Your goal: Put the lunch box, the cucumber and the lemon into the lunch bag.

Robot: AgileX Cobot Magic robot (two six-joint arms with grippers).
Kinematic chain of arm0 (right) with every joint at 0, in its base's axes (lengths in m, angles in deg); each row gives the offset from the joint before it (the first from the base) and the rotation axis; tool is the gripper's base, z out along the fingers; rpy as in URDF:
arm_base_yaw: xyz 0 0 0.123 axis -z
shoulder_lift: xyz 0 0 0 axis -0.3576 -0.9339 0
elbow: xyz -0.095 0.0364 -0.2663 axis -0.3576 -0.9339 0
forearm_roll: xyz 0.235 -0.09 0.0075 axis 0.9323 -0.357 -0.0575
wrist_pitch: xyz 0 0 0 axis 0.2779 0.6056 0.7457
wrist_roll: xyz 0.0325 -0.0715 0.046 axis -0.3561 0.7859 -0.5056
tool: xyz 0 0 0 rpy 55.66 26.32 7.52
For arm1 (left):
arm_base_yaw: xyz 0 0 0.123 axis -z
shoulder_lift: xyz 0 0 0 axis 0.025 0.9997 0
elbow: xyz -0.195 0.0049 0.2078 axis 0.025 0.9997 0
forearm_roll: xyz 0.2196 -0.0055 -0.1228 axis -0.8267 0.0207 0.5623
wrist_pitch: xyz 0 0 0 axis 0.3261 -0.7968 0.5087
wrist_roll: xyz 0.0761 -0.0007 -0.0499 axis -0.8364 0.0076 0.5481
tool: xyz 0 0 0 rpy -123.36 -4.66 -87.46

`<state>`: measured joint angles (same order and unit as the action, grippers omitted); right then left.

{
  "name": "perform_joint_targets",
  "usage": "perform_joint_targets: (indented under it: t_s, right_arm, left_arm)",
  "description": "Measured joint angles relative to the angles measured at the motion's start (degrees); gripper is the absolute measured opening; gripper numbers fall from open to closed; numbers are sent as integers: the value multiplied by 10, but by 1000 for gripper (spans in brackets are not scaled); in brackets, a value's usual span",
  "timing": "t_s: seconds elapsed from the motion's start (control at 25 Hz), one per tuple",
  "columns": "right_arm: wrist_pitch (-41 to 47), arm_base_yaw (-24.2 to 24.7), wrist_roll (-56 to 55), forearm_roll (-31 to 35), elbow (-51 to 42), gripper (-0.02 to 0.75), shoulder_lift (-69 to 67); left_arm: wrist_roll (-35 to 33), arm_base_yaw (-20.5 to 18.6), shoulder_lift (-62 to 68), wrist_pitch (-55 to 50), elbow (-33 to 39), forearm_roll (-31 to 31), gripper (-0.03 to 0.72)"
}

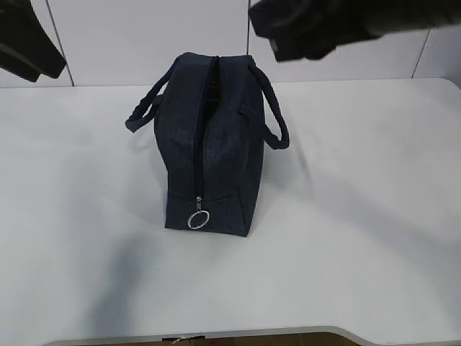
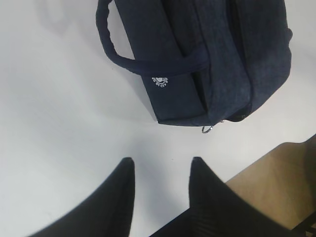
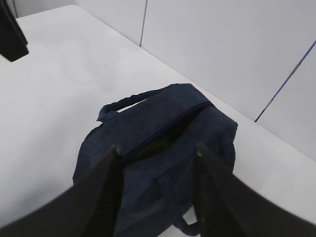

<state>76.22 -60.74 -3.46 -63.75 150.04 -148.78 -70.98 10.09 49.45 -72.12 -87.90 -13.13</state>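
Observation:
The dark navy lunch bag stands upright in the middle of the white table, its zip running along the top down to a metal ring pull at the near end. In the right wrist view a short dark gap shows in the zip on top of the lunch bag. My right gripper hangs open above the bag, nothing between its fingers. My left gripper is open and empty over bare table, apart from the lunch bag. The lunch box, cucumber and lemon are out of view.
The two loop handles droop to either side of the bag. A white panelled wall stands behind the table. The table's front edge is near the camera, and in the left wrist view the table edge meets brown floor.

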Motion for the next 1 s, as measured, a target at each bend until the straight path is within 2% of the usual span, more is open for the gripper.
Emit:
perform_joint_targets:
  t_s: [0.2,0.56,0.76,1.0]
  right_arm:
    - [-72,0,-30,-1,-87,350,30]
    - [-122,0,-44,-7,-111,350,-21]
    - [-279,0,-44,-9,-184,350,-22]
    - [-419,0,-44,-11,-272,350,-22]
  left_arm:
    - [0,0,-13,0,0,0,241]
    - [0,0,-66,-2,0,0,240]
    - [-4,0,-101,-3,7,-6,238]
    - [-31,0,-172,-5,96,-8,236]
